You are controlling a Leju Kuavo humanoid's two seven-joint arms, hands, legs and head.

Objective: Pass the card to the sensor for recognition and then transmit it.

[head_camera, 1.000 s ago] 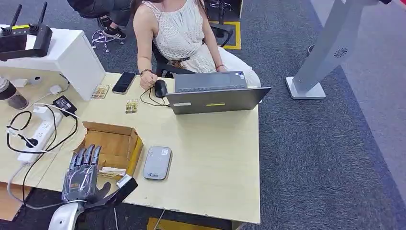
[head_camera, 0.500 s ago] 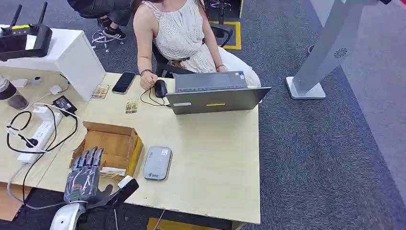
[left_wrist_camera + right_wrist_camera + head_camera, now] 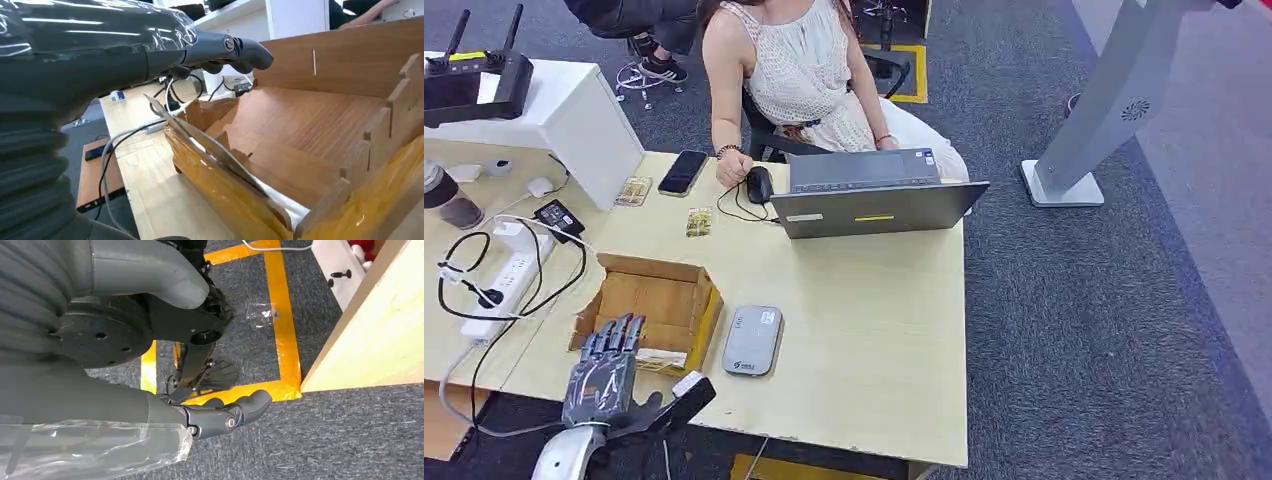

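One wide stretch of dark grey carpet (image 3: 1084,330) takes up the right side of the room, with a pale grey stand (image 3: 1096,120) planted on it near the far edge and yellow floor tape (image 3: 282,315) marking squares by the desk. The light wooden table (image 3: 864,340) runs across the left and middle; a person sits at its far side behind an open laptop (image 3: 874,205), one hand beside a black mouse (image 3: 759,185). A white box (image 3: 564,125) stands at the far left corner, a white power strip (image 3: 504,285) with black cables in front of it. Near the robot's edge sits an open cardboard box (image 3: 656,305), the grey sensor (image 3: 753,340) just beside it. A pale card (image 3: 210,145) leans inside the box's near wall. The left hand (image 3: 604,375) hovers at that near wall, fingers straight and apart, holding nothing. The right hand (image 3: 220,415) hangs over the carpet, fingers loosely extended, empty.
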